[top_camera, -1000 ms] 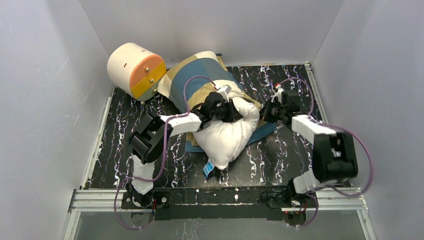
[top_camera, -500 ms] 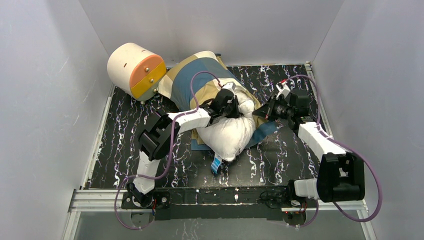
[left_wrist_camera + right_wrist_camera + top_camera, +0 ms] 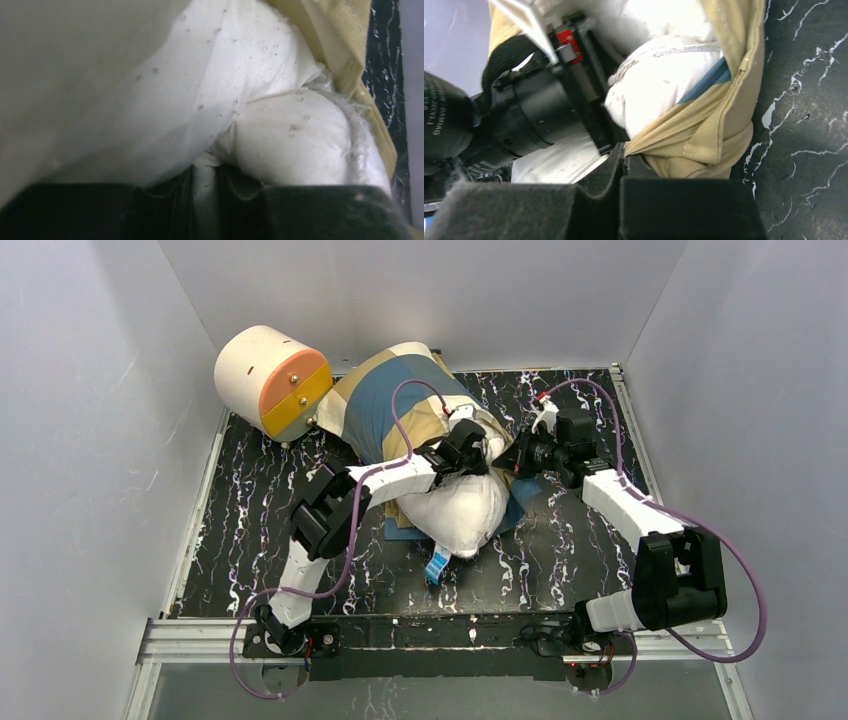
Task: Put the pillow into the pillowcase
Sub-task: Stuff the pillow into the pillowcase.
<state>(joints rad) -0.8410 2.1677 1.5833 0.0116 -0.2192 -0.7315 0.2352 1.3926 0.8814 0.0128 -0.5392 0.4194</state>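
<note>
Pillow (image 3: 455, 518) aslant on the bench (image 3: 555, 565): far end inside the pillowcase (image 3: 385, 405), near end bare and pointing toward the arm bases. Long axis from near-centre to far-left, case mouth facing near-right. Left pincer (image 3: 205, 172) easing open on a fold of white pillow cloth right at that mouth. Right pincer (image 3: 624, 160) clenched on the tan hem just beside it, on the pillow's right flank. Likely next: draw the hem nearward along that axis while pushing the pillow deeper far-left.

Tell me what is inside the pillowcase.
Part of the pillow sits inside the pillowcase; its white near end sticks out. The fabric hides how deep it goes.
</note>
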